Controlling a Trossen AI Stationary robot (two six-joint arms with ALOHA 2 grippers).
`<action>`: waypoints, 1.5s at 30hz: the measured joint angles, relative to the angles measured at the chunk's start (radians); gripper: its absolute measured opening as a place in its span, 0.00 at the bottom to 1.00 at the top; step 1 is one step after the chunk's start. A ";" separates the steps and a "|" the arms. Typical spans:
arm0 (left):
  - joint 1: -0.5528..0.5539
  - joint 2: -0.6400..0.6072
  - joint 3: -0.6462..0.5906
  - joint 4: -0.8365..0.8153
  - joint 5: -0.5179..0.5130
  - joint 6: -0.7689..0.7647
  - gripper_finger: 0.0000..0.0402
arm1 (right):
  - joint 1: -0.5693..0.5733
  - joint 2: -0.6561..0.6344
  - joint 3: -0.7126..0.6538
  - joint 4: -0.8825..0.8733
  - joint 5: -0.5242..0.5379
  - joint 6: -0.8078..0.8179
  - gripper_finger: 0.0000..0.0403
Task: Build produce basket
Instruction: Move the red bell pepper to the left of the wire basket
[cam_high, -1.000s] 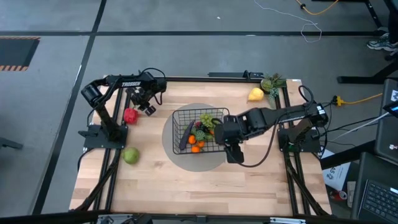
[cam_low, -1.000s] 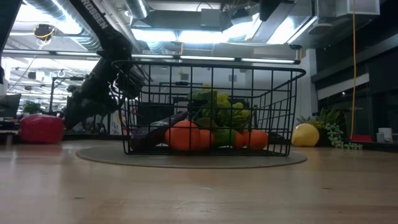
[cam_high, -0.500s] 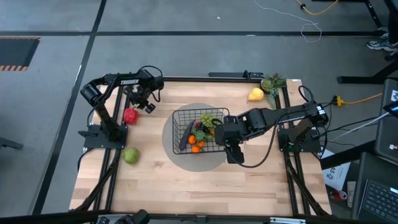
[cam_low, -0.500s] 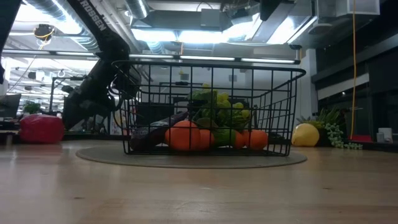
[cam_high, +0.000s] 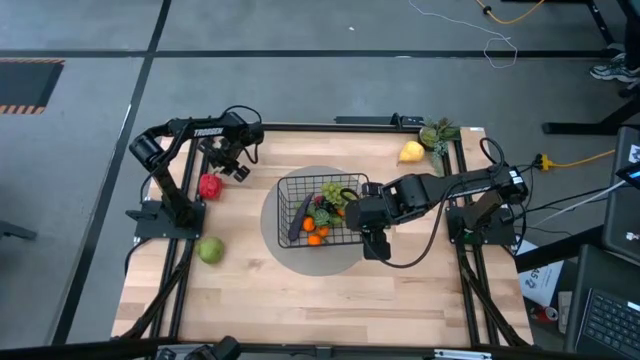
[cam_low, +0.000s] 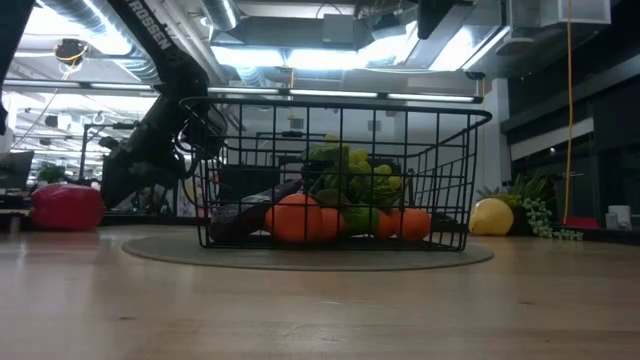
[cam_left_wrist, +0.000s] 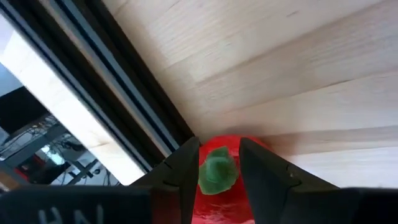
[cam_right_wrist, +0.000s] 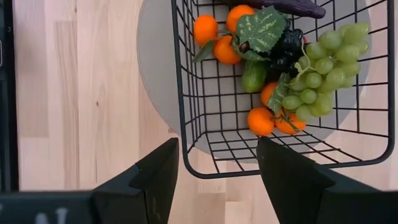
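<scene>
The black wire basket (cam_high: 320, 210) stands on a round grey mat (cam_high: 285, 255) at mid-table. It holds oranges (cam_right_wrist: 214, 37), green grapes (cam_right_wrist: 323, 68), a cucumber (cam_right_wrist: 254, 76) and an eggplant (cam_right_wrist: 280, 6). A red pepper (cam_high: 209, 186) lies on the table left of it. My left gripper (cam_high: 233, 168) hovers just right of and above the pepper, open; the pepper's green stem (cam_left_wrist: 217, 174) shows between its fingers. My right gripper (cam_high: 375, 245) is open and empty above the basket's right near corner (cam_right_wrist: 186, 162).
A green apple (cam_high: 210, 250) lies near the table's left edge, toward the front. A yellow pear (cam_high: 411, 152) and a leafy green bunch (cam_high: 437, 132) lie at the far right corner. The table's near half is bare wood. Black frame rails (cam_left_wrist: 112, 81) run along the left edge.
My left gripper has shifted a little toward the table's left edge, closer to the red pepper.
</scene>
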 joint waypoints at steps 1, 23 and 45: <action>0.000 0.000 0.000 0.001 0.008 0.000 0.27 | 0.000 0.000 0.000 0.000 0.000 0.009 0.54; -0.026 0.000 0.000 -0.004 0.006 -0.083 0.00 | 0.108 0.000 0.000 -0.128 0.032 0.197 0.54; -0.115 -0.008 0.060 -0.328 -0.145 -0.524 0.00 | 0.257 0.000 0.000 -0.223 0.217 0.483 0.54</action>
